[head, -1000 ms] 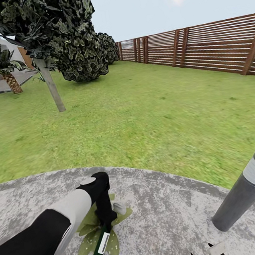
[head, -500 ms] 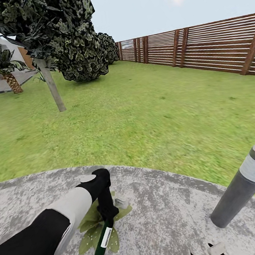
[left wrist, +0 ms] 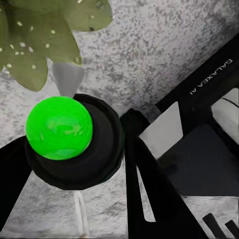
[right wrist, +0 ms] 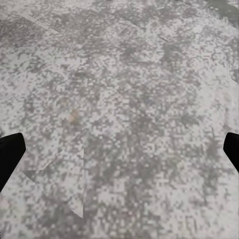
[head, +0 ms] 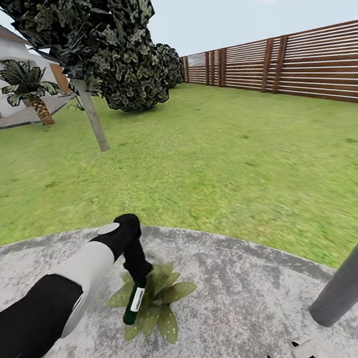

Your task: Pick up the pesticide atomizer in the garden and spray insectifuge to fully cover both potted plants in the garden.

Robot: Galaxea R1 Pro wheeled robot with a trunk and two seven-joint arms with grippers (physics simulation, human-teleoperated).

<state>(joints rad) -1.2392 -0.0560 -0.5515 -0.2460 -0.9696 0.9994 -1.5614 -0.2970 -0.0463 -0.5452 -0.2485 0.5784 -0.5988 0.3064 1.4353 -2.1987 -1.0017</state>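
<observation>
The pesticide atomizer [head: 131, 308], a dark green bottle with a white label, hangs tilted in my left gripper [head: 139, 277], which is shut on its neck. Just under and beside it a potted plant [head: 162, 301] spreads pointed green leaves on the grey paving [head: 238, 318]. In the left wrist view the atomizer's bright green cap [left wrist: 59, 128] sits on a black round top between the black fingers [left wrist: 144, 174]. The plant's leaves [left wrist: 30, 45] lie ahead, speckled with white droplets. My right gripper [right wrist: 119, 149] is open over bare paving, and it also peeks in at the head view's lower edge [head: 295, 356].
A grey bollard light [head: 355, 276] stands on the paving to the right. Green lawn [head: 210, 157] stretches beyond to a brown slat fence [head: 300, 68]. A thin-trunked tree [head: 93, 117], a dark bush [head: 130, 72] and a palm [head: 30, 89] by the house stand at the back left.
The head view has swung left, shifting the whole scene to the right. The left gripper with the atomizer has risen a little, and the plant's leaves now show more fully beside the bottle.
</observation>
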